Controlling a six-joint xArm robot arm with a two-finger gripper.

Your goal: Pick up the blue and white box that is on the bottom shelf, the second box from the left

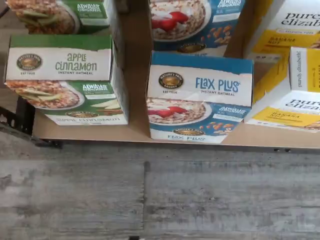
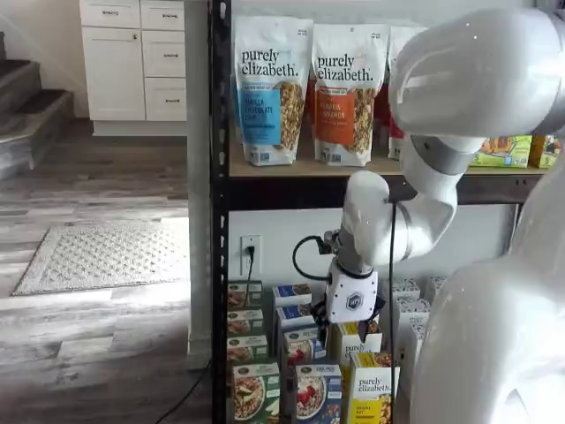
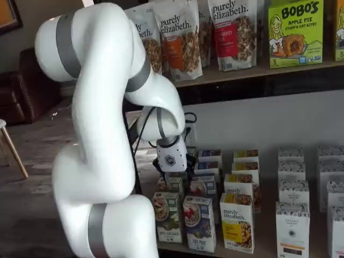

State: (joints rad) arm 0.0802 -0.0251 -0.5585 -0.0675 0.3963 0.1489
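Note:
The blue and white box [image 1: 200, 95] reads "Flax Plus" and stands upright at the front edge of the bottom shelf [image 1: 137, 105], with a green apple cinnamon carton [image 1: 65, 80] on one side and a yellow purely elizabeth carton [image 1: 290, 90] on the other. In both shelf views it shows in the front row [image 2: 318, 393] [image 3: 200, 223]. My gripper [image 2: 353, 329] [image 3: 172, 174] hangs above the rows of cartons, a little behind and above that box, touching nothing. Its black fingers barely show under the white body. It is open and holds nothing.
More cartons stand in rows behind the front one, another blue one [image 1: 192, 25] right behind the target. The upper tier holds granola bags [image 2: 269, 88]. A black rack post [image 2: 219, 212] stands at the left. Grey wood floor [image 1: 150, 195] lies before the shelf.

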